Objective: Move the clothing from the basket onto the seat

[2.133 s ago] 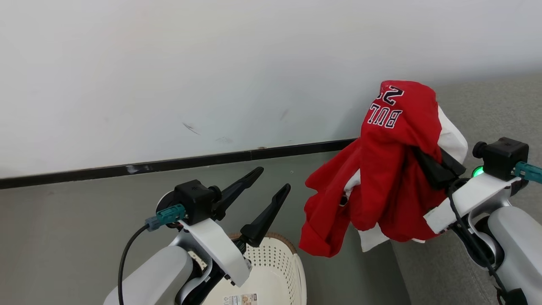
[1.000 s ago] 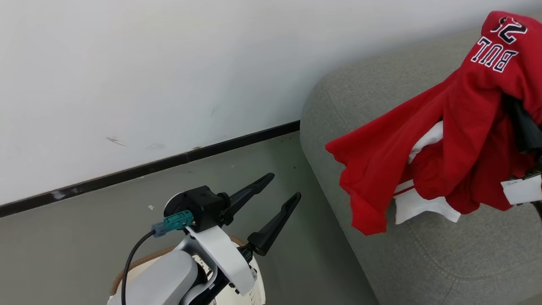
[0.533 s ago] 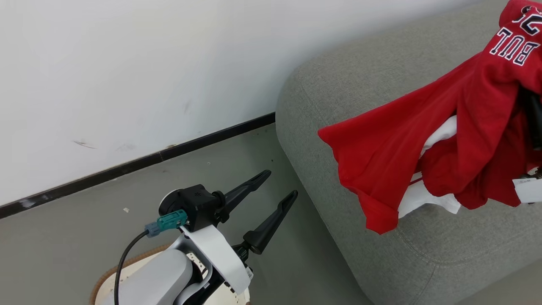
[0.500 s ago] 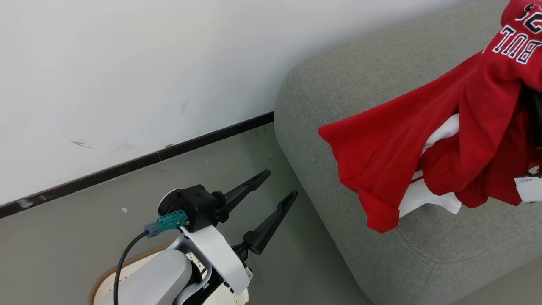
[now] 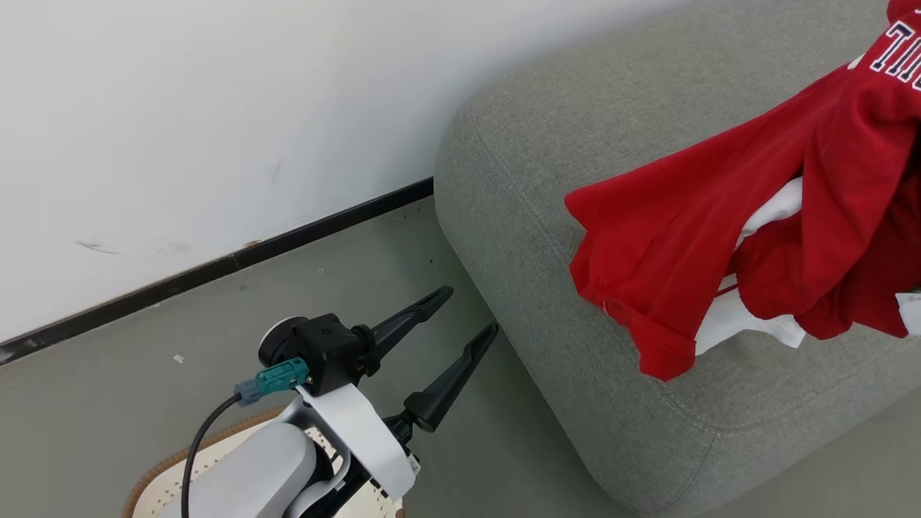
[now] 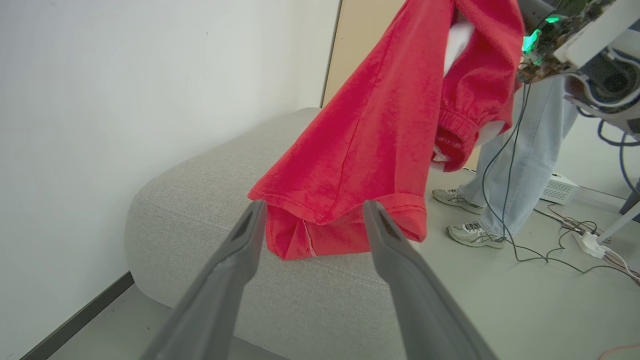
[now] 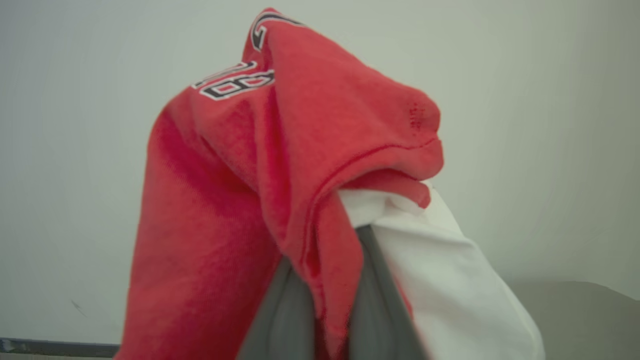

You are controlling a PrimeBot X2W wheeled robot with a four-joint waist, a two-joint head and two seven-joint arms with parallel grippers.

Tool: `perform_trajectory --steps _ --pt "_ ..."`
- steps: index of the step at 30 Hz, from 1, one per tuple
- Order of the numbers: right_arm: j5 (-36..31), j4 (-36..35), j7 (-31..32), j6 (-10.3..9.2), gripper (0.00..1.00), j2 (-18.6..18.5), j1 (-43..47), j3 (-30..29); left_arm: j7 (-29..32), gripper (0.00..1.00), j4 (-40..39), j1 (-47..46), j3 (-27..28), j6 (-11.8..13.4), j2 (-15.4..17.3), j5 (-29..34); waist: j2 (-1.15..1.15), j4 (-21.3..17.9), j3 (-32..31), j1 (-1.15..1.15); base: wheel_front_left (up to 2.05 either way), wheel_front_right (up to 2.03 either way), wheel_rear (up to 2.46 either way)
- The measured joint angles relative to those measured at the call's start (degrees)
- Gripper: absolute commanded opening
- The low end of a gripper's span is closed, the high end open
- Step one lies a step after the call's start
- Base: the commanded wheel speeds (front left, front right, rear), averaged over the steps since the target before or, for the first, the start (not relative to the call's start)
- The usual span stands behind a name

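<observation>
The red clothing point(image 5: 719, 230) with white panels hangs bunched over the grey seat point(image 5: 547, 129), its lower hem just above the cushion. My right gripper point(image 7: 327, 255) is shut on the clothing point(image 7: 225, 200), with fabric draped over both fingers. My left gripper point(image 5: 469, 309) is open and holds nothing, out over the floor to the left of the seat. In the left wrist view the clothing point(image 6: 380, 135) dangles past the open left gripper point(image 6: 314, 205), above the seat point(image 6: 200, 200). A bit of the basket's brown rim point(image 5: 155, 475) shows beneath my left arm.
A white wall with a black skirting strip point(image 5: 216, 266) runs behind the grey floor point(image 5: 108, 403). A person's legs in light jeans and trainers point(image 6: 520, 165) stand beyond the seat, near cables and a power strip point(image 6: 590, 245) on the floor.
The head view has swung right, bringing more of the seat into it. The right gripper carried the clothing from beside the basket to above the seat. The left gripper stayed open.
</observation>
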Motion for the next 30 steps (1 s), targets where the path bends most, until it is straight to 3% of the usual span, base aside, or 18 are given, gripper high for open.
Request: perform_trajectory --steps 10,23,30 --pt "0.85 -0.31 0.21 0.01 0.00 -5.93 -7.40 1.86 0.79 1.00 -0.89 0.00 -0.20 0.08 0.20 0.15 0.00 -0.70 1.01 0.00 0.00 0.00 0.00" --pt "10.10 6.67 2.29 0.01 0.00 -7.56 -15.17 3.45 1.76 1.00 -2.01 0.00 -0.35 0.57 0.98 0.15 0.00 0.27 2.75 0.00 0.00 0.00 0.00" --pt "10.34 12.18 4.05 0.02 0.00 -9.04 -20.91 0.35 2.78 1.00 -3.10 0.00 -0.29 1.10 1.54 0.14 0.00 1.01 4.38 0.00 0.00 0.00 0.00"
